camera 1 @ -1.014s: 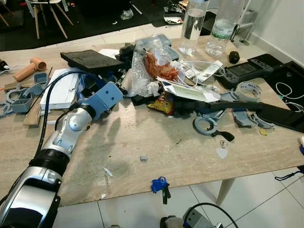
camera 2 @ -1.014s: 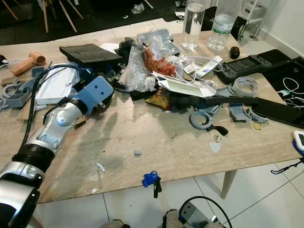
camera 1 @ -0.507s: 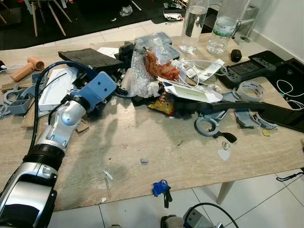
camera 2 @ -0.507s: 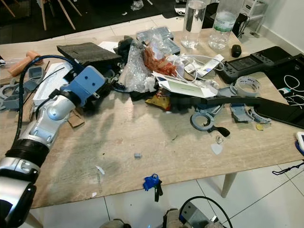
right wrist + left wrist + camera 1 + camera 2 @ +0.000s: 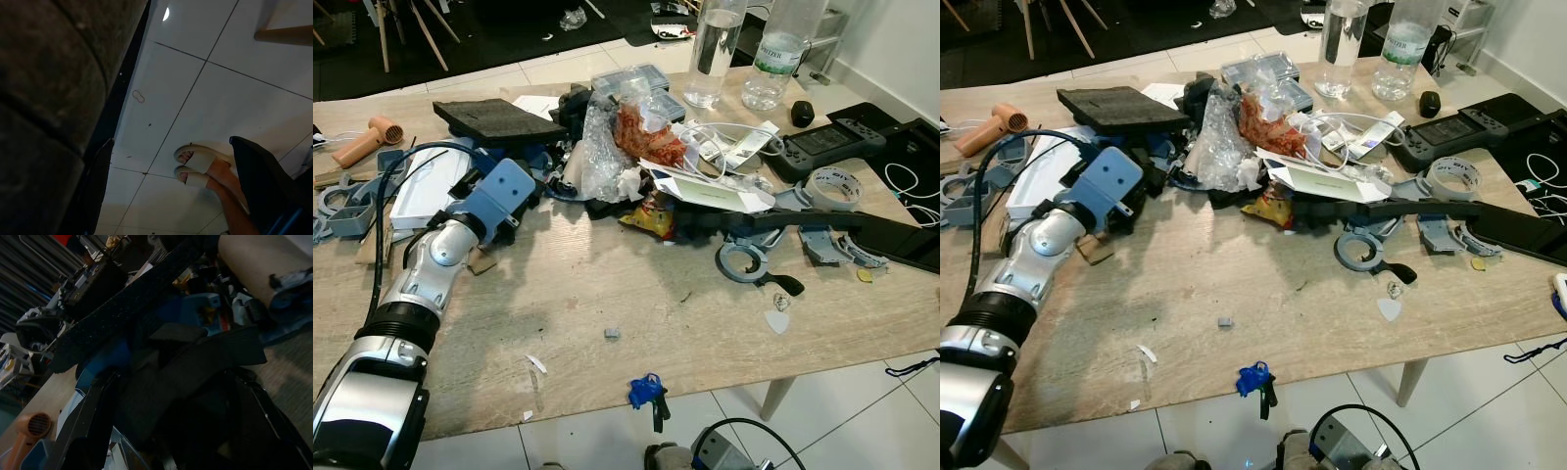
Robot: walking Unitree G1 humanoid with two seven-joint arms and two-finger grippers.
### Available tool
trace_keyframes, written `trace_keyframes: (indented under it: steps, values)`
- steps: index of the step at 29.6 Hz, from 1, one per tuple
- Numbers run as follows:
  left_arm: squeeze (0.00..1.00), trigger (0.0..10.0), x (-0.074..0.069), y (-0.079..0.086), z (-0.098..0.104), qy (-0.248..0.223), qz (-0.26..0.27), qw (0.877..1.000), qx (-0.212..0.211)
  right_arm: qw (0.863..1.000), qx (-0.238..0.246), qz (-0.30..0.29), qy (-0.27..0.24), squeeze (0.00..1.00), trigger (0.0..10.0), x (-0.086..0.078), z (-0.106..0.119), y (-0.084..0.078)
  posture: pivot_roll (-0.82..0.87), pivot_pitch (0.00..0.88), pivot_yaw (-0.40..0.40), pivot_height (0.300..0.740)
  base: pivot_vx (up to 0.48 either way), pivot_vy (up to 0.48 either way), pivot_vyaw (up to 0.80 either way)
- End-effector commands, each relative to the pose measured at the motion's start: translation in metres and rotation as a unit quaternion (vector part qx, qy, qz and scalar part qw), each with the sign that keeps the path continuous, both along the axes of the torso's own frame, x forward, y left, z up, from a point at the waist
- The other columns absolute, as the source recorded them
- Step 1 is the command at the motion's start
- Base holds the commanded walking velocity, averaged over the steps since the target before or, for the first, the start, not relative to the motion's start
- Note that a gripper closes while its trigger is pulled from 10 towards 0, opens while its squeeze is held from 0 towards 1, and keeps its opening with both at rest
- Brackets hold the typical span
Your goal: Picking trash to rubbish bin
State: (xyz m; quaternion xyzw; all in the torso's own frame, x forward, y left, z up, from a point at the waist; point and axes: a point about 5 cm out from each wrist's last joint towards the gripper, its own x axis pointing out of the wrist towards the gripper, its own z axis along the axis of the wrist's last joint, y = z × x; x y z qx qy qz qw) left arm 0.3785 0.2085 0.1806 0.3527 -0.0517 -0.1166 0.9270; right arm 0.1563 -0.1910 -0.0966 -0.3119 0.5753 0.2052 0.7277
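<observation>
Where crinkled plastic trash [image 5: 607, 147] heaps, left end effector [image 5: 161, 396] reaches.

Left arm [image 5: 431, 264]: silver, stretched forward and up from the lower left, blue wrist block at its far end. Left gripper [image 5: 161, 396]: two black fingers, dim, spread apart. Right gripper [image 5: 171, 191]: hanging low, fingers spread, pointing downward.

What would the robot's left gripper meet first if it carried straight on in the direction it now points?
Probably the dark clutter under the black foam slab: the left gripper points toward it, across the white box. The wrist view is dim, so depth is uncertain.
</observation>
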Motion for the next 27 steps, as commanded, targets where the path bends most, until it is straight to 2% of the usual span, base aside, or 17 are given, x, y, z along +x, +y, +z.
trace_keyframes:
  steps: [1, 6, 7, 8, 22, 24, 27]
  values:
    - [0.00, 10.0, 0.001, 0.005, -0.001, 0.011, 0.006, 1.000, 0.002, 0.999, 0.036, -0.004, 0.010, 0.00, 10.0, -0.008, -0.005, 0.019, -0.03, 0.192, 0.063, 0.740, 0.000, 0.000, 0.00]
    - [0.00, 10.0, 0.000, 0.003, -0.002, 0.010, -0.004, 1.000, 0.008, 0.999, 0.037, -0.003, 0.010, 0.00, 10.0, -0.008, -0.005, 0.020, -0.03, 0.189, 0.064, 0.740, 0.000, 0.000, 0.00]
    - [0.00, 6.4, 0.000, 0.002, -0.002, 0.010, -0.007, 1.000, 0.008, 0.999, 0.037, -0.002, 0.009, 0.00, 10.0, -0.007, -0.005, 0.020, -0.03, 0.183, 0.062, 0.740, 0.000, 0.000, 0.00]
    - [0.00, 0.0, -0.001, -0.001, -0.004, 0.014, -0.021, 1.000, 0.011, 0.999, 0.036, 0.000, 0.008, 0.00, 10.0, -0.007, -0.005, 0.020, -0.03, 0.178, 0.062, 0.740, 0.000, 0.000, 0.00]
    - [0.00, 0.0, 0.000, 0.000, 0.002, 0.008, -0.026, 1.000, 0.008, 0.999, 0.033, 0.007, 0.001, 0.00, 10.0, -0.003, -0.003, 0.021, -0.02, 0.154, 0.056, 0.740, 0.000, 0.000, 0.00]
    - [0.00, 0.0, -0.001, 0.000, 0.004, 0.006, -0.035, 0.999, -0.001, 0.999, 0.033, 0.008, 0.001, 0.00, 10.0, -0.002, -0.003, 0.021, -0.02, 0.155, 0.055, 0.740, 0.000, 0.000, 0.00]
    - [0.00, 0.0, -0.004, -0.006, 0.009, 0.005, -0.077, 0.997, -0.028, 0.999, 0.033, 0.008, 0.000, 0.00, 10.0, -0.002, -0.003, 0.021, -0.02, 0.154, 0.055, 0.740, 0.000, 0.000, 0.00]
